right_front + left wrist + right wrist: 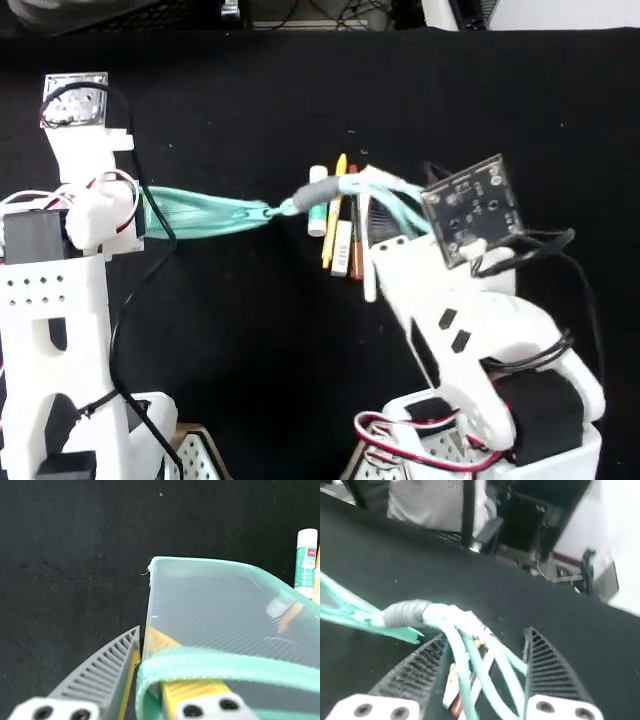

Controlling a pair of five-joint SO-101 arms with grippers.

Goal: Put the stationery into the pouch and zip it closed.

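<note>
The teal mesh pouch (pixel 210 215) is stretched in the air above the black table. My left gripper (pixel 145 212) is shut on its left end, with one finger inside the translucent pouch (pixel 215 610) and the grey finger (pixel 107 672) outside. A grey-taped zipper pull (pixel 320 188) leads into a teal cord loop (pixel 465 660). The loop runs between the parted fingers of my right gripper (pixel 487 635), which is open. Stationery lies just outside the pouch mouth: a glue stick (pixel 318 215), a yellow pencil (pixel 335 205), an orange marker (pixel 356 240) and a white eraser (pixel 342 248).
The right arm's body (pixel 470 330) and its camera board (pixel 472 210) overhang the table right of the stationery. The left arm's base (pixel 60 330) stands at the left edge. Black tabletop (pixel 250 100) stretches behind the pouch.
</note>
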